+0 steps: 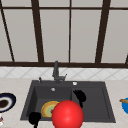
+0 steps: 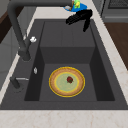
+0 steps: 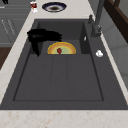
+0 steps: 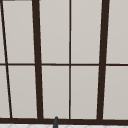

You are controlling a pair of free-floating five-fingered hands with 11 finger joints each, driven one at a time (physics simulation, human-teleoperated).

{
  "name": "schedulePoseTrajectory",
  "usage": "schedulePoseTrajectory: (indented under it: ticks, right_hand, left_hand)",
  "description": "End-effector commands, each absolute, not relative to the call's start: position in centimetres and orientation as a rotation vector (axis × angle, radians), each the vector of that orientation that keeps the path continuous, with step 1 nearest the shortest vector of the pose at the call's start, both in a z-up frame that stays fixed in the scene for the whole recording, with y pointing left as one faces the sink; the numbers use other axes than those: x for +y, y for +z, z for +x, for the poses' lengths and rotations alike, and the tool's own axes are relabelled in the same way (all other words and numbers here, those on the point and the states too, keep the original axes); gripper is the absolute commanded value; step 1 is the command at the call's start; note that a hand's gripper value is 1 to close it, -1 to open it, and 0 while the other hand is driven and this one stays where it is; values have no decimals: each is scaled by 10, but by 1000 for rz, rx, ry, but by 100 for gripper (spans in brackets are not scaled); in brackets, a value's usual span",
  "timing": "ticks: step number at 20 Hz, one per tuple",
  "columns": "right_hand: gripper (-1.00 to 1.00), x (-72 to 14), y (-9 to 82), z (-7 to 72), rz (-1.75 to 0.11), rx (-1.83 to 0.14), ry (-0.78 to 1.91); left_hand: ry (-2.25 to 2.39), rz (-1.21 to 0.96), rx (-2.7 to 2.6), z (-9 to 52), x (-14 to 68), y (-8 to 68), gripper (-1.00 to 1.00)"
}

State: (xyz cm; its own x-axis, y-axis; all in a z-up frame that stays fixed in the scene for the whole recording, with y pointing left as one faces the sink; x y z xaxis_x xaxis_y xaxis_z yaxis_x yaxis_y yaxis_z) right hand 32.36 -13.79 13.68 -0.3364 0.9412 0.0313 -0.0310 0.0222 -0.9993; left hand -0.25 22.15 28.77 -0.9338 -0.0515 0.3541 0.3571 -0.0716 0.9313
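A yellow plate [image 1: 48, 108] with a green centre lies on the floor of the sink's left basin [image 1: 30, 100]; a small red item [image 2: 69, 79] rests on the plate [image 2: 66, 81] [image 3: 61, 48]. A large red ball [image 1: 67, 114] covers the plate's right part and the sink's front rim in the front view. My right hand [image 1: 80, 95] [image 2: 80, 15] [image 3: 42, 36] floats open above the sink's middle, near the divider, holding nothing. My left hand [image 1: 34, 118] hovers at the sink's front left corner, and a bit of it shows at the far end of the right side view [image 3: 4, 1].
A dark faucet [image 1: 56, 71] [image 2: 17, 30] [image 3: 96, 22] stands behind the sink, with a small white knob [image 1: 74, 83] on the rim. A dark blue dish [image 1: 6, 101] [image 3: 53, 7] sits on the left counter, a blue bowl [image 1: 125, 105] [image 2: 77, 7] on the right.
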Motion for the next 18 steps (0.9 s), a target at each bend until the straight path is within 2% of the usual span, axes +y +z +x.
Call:
schedulePoseTrajectory:
  ticks: [1,18]
  right_hand:
    - [-100,-128,138,355,-988,-1447,1450]
    - [-100,-83,165,494,-994,-1441,1460]
  left_hand:
    - [-2087,-331,-1924,-2,221,288,0]
    - [-2087,-331,-1924,-2,221,288,0]
